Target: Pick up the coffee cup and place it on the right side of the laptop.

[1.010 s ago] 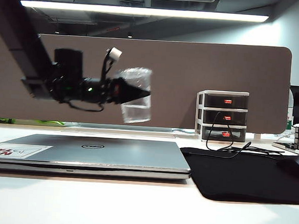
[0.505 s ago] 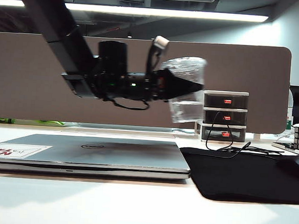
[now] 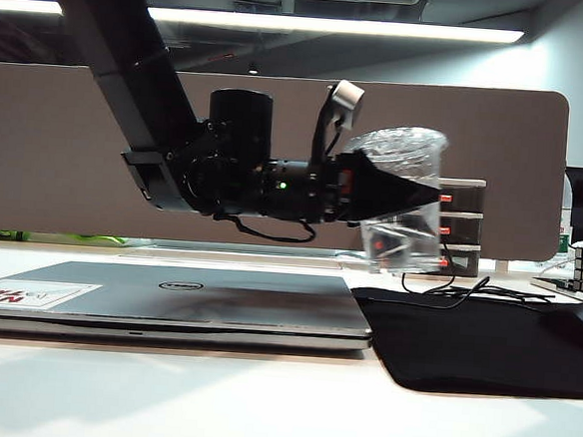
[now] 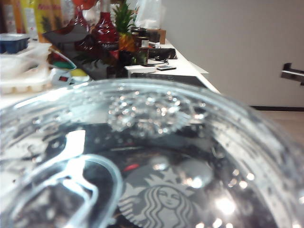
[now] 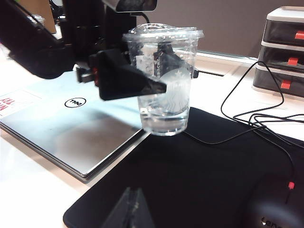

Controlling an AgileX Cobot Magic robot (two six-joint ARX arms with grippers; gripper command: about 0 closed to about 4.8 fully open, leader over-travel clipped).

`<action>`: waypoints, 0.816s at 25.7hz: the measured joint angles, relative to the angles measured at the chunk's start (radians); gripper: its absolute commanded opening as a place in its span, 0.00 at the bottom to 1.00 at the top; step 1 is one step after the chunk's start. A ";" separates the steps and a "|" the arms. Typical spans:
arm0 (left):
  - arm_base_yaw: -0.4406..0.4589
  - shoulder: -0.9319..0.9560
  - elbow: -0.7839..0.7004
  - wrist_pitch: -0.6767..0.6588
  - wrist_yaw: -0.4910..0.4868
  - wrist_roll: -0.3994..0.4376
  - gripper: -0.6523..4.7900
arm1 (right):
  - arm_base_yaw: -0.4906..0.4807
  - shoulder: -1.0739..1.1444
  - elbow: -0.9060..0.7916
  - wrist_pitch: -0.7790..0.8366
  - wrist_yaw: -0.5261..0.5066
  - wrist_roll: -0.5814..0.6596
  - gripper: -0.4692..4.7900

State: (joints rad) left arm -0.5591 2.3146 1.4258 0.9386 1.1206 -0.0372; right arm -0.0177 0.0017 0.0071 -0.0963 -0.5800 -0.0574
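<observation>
Exterior view checked: cup (image 3: 401,201) found aloft, clamped upright between jaws of left gripper (image 3: 398,191), above mat (image 3: 483,342) at laptop's (image 3: 166,300) three o'clock edge. Pickup judged complete; lowering and release outstanding. Right gripper (image 5: 130,209) seen only as one fingertip near mat; opening could not be told.

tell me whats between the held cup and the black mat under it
Nothing: in the right wrist view the coffee cup, held by the left claw, hangs over bare black mat.
</observation>
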 measured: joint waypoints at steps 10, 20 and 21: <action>-0.082 -0.012 -0.091 0.094 -0.161 0.049 0.79 | 0.000 0.000 0.000 0.000 0.000 0.000 0.09; -0.139 -0.012 -0.097 -0.084 -0.267 0.189 0.79 | 0.000 0.000 0.000 0.000 0.000 0.000 0.09; -0.139 -0.012 -0.097 -0.084 -0.270 0.196 0.79 | 0.000 0.000 0.000 0.000 0.000 0.000 0.09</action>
State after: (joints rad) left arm -0.6979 2.3028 1.3289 0.8543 0.8501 0.1585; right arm -0.0177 0.0017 0.0071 -0.0963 -0.5800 -0.0574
